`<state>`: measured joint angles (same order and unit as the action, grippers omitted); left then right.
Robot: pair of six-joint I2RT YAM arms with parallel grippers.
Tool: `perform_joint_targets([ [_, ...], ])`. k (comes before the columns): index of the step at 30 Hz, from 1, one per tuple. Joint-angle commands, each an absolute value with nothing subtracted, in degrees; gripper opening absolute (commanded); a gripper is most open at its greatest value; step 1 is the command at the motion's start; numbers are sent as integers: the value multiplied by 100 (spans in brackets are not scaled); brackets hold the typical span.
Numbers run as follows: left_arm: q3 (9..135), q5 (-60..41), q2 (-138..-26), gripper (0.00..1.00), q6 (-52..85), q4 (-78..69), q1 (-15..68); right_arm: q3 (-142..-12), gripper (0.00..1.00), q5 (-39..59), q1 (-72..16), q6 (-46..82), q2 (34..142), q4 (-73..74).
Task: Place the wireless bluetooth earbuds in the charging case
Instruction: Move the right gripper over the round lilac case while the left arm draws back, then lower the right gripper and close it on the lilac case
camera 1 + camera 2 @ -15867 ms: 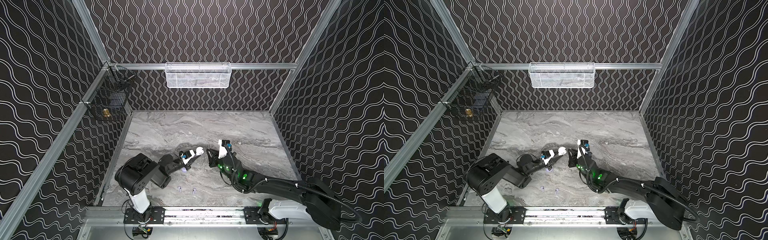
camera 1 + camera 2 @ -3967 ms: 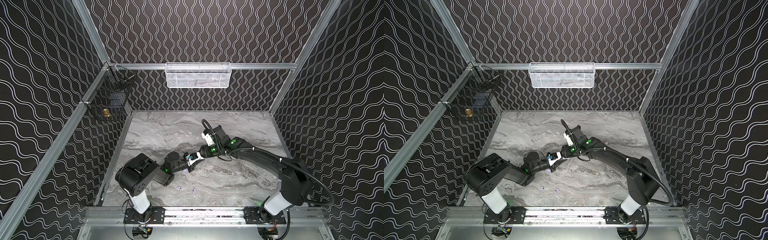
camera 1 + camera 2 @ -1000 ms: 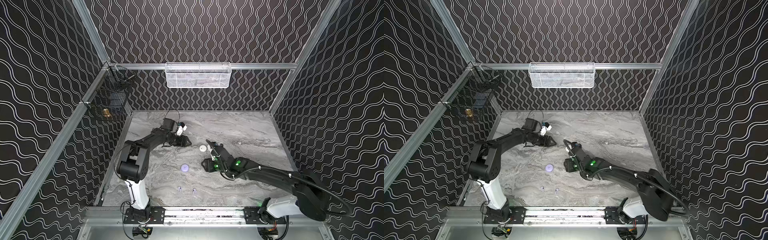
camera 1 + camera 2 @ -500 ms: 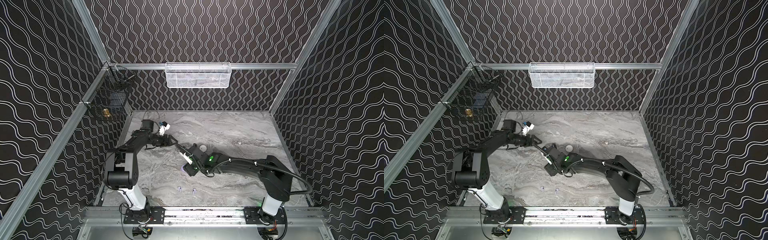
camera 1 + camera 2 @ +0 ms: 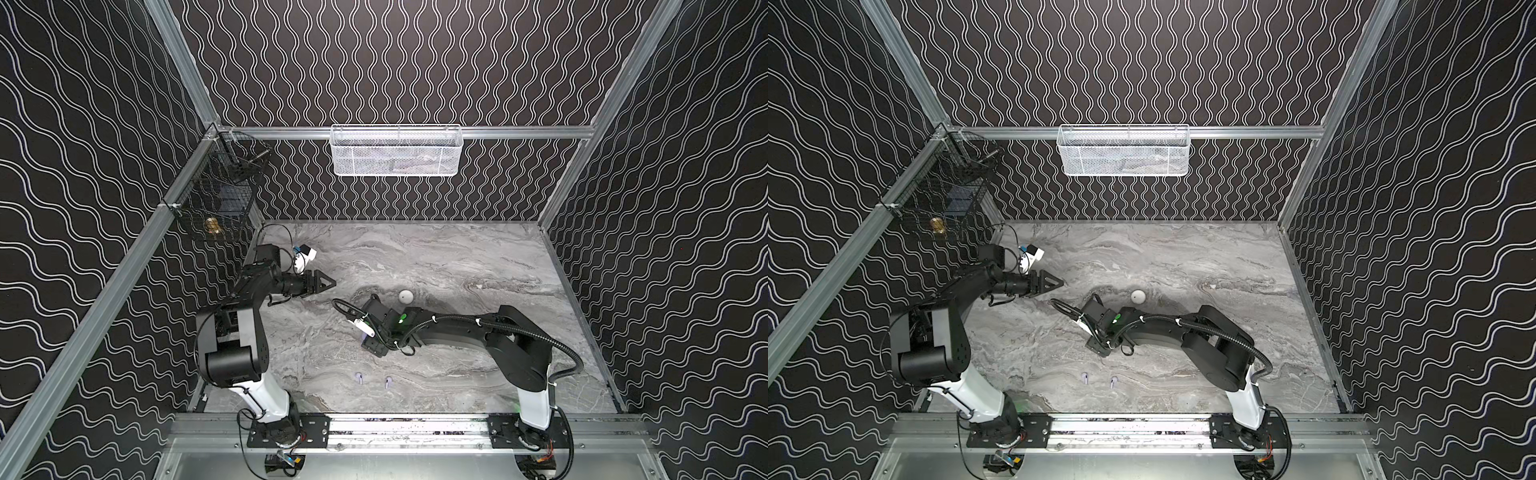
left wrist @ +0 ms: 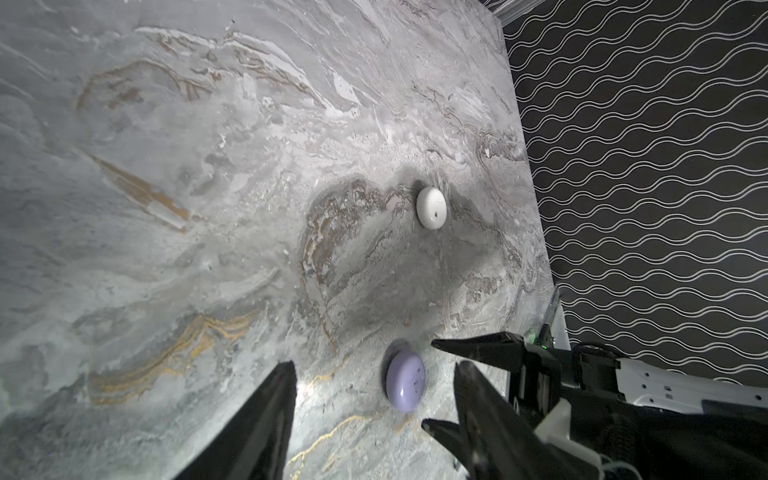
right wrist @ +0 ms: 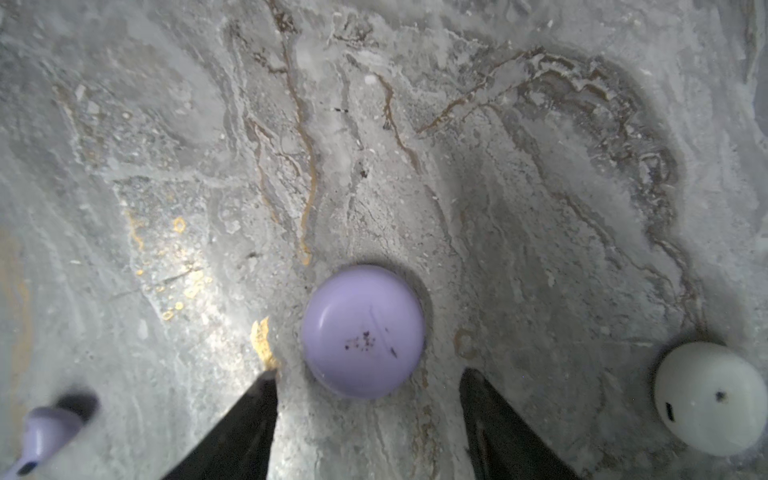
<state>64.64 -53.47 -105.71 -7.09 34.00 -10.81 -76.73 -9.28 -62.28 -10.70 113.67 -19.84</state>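
The left lavender earbud and the right lavender earbud are lying loose on the marble tabletop at lower centre of both top views, side by side, not touching and outside any case. No white earbuds are being made out with certainty. The lavender case is sitting with its domed lid apparently shut. In both top views it is hidden beneath the right gripper, just above the earbuds in the frame. That gripper's jaws are standing spread, one to each side of the case, and the right wrist view is showing a gap on both sides. In my judgement this straddle is preparing a grasp, since nothing can be seated while the lid is down. The white case, likewise shut, is resting near frame centre, just above the right arm. The left gripper is hovering at centre left, jaws spread and holding nothing, pointing toward both cases. It is probably standing off to leave room while being ready to work the lid
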Motion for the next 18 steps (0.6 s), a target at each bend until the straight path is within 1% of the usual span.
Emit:
perform_joint_targets([
  [1,6441,-5532,-10516,64,-910,3430,-1116,-7772,71,-720,-6233,-1476,11454,-1975],
  [7,6408,-5570,-10463,65,-956,3459,-1160,-7979,68,-563,-6236,-1659,11663,-2100],
  [12,6365,-5595,-10449,65,-980,3471,-1169,-8014,60,-427,-6234,-1791,11678,-2109],
  [18,6333,-5673,-10459,65,-974,3496,-1189,-8013,59,-343,-6216,-1872,11705,-2065],
])
